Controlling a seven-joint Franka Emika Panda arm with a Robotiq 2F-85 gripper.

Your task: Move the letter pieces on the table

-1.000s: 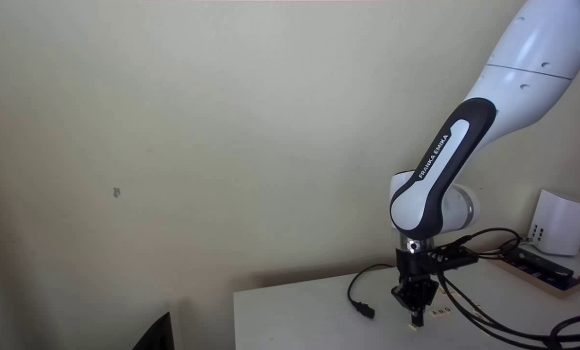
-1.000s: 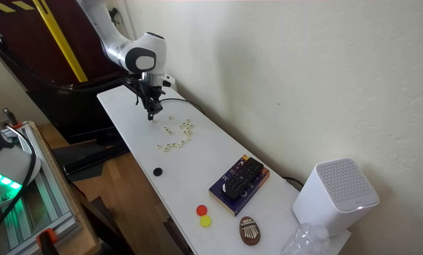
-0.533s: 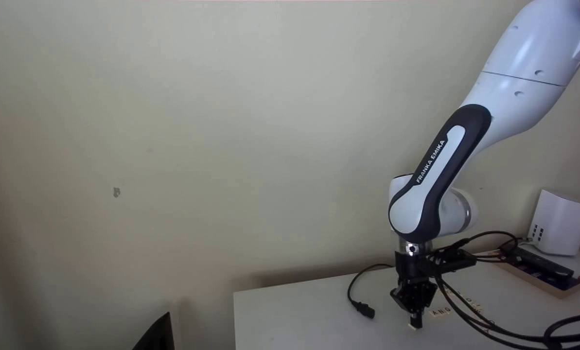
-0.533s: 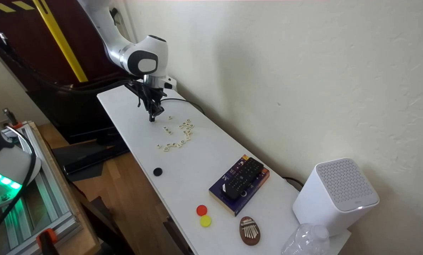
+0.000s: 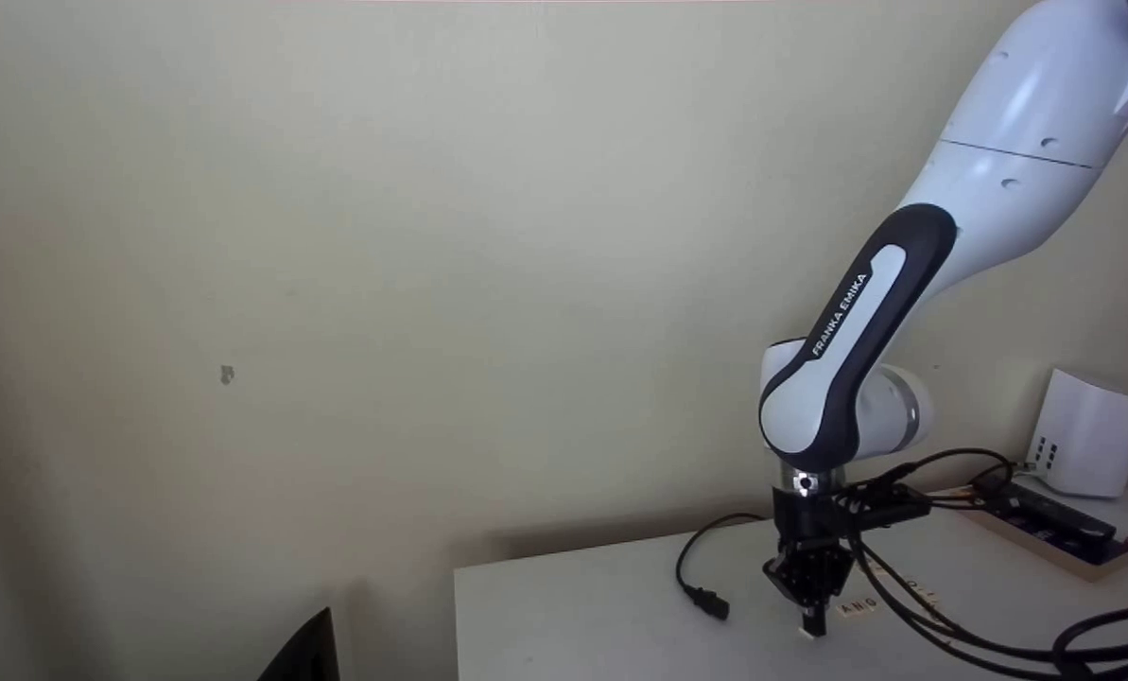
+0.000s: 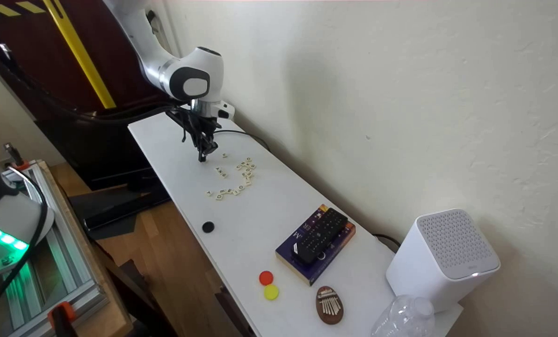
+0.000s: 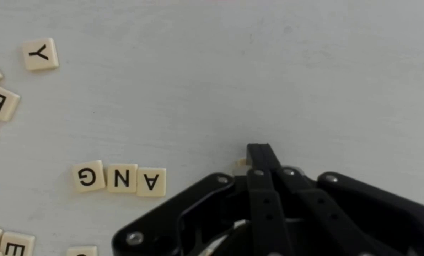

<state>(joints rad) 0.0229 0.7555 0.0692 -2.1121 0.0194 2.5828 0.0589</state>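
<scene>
My gripper (image 7: 258, 146) points straight down with its two black fingertips pressed together, and nothing shows between them. It also shows in both exterior views (image 5: 814, 629) (image 6: 202, 159), low at the table surface. A cream letter tile (image 7: 241, 162) lies right beside the left finger, mostly hidden behind it; its letter is hidden. Tiles G (image 7: 89, 176), N (image 7: 122, 178) and A (image 7: 151, 182) form a row to the left in the wrist view. A Y tile (image 7: 40, 54) lies apart at upper left. An E tile (image 7: 0, 102) touches other tiles at the left edge.
The white table (image 6: 241, 229) stands against a wall. More tiles lie in a curved line (image 6: 232, 191) and a cluster (image 6: 246, 164). A black disc (image 6: 208, 227), book with remote (image 6: 316, 241), red and yellow discs (image 6: 266, 278), thumb piano (image 6: 329, 305), white router (image 6: 442, 260) and black cable plug (image 5: 710, 603) are around.
My gripper first lowered slightly, then slid a short way along the table toward the A-N-G row. The tile beside it seems to have shifted slightly with it. The other tiles have not moved.
</scene>
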